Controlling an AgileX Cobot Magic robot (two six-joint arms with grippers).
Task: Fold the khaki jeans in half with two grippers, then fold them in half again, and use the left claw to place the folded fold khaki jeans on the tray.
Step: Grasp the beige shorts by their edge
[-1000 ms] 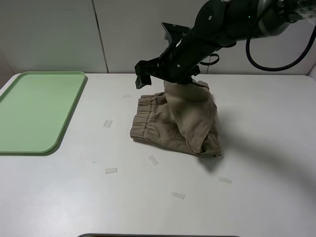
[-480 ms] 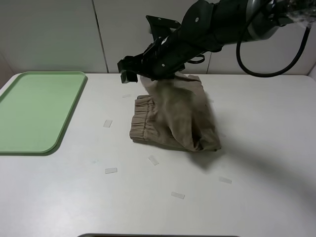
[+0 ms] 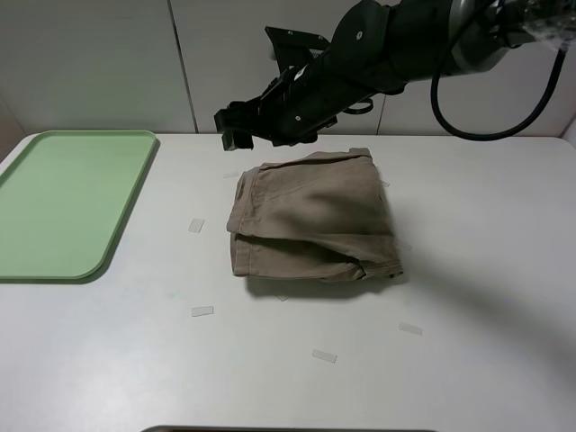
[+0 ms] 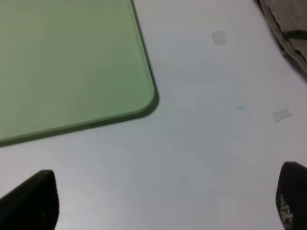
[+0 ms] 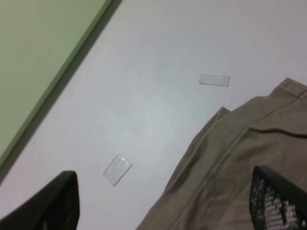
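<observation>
Jeans point(image 3: 310, 225), khaki, folded flat at table point(image 3: 468, 360) centre, well right of tray point(image 3: 63, 202); left claw point(image 4: 160, 201), jaws wide and empty, beside tray's near corner, jeans to its right; right gripper point(image 3: 236, 135), jaws apart, empty, above jeans' far-left corner.

Wall: pale off-white flat panels point(image 3: 90, 63) along the far side, split by a thin dark vertical seam point(image 3: 182, 72) left of centre.
Surface: smooth matte white rectangular tabletop point(image 3: 468, 360), filling the near and middle ground.
Marks: small clear rectangular tape pieces point(image 3: 202, 311) scattered over the surface, mostly near and left of centre.
Light: soft and even, with a faint grey shadow on the surface's right half.
</observation>
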